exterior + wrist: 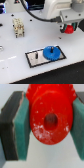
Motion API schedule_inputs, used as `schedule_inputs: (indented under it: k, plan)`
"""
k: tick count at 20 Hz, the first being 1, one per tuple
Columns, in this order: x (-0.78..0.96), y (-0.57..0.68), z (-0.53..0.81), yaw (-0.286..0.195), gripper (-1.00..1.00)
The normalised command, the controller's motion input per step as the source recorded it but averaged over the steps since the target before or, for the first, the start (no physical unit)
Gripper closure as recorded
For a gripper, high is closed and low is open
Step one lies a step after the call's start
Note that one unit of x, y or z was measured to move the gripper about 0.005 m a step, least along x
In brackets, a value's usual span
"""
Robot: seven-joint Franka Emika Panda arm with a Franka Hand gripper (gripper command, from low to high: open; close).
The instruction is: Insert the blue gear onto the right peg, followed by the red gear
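The blue gear point(52, 52) lies flat at the right end of the black-framed grey plate point(33, 58), where the right peg sticks up through its centre hole. The left pin point(37, 53) stands bare on the plate. The red gear point(69, 28) hangs in the air above and to the exterior view's right of the plate, held in my gripper point(69, 27). In the wrist view the red gear point(50, 117) fills the middle, its centre hole facing the camera, with my gripper point(50, 126) shut on it and a teal pad point(24, 126) pressed against each side.
A beige block with dark slots point(18, 27) stands at the back left of the white table point(15, 67). A small dark object point(1, 23) sits at the far left edge. The arm's white body point(60, 10) and black cables hang over the back.
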Motion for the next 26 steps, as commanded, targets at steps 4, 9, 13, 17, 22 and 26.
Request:
schedule_inputs:
  k: [4,9,13,17,22,26]
  plan:
    - [0.48,-0.41,0.50,0.000,1.00]
    - [0.52,-0.40,0.47,0.000,1.00]
    - [0.55,-0.36,0.42,0.000,1.00]
    - [0.62,-0.33,0.32,0.000,1.00]
    - [0.68,-0.31,0.18,0.000,1.00]
    - [0.72,-0.27,0.11,0.000,1.00]
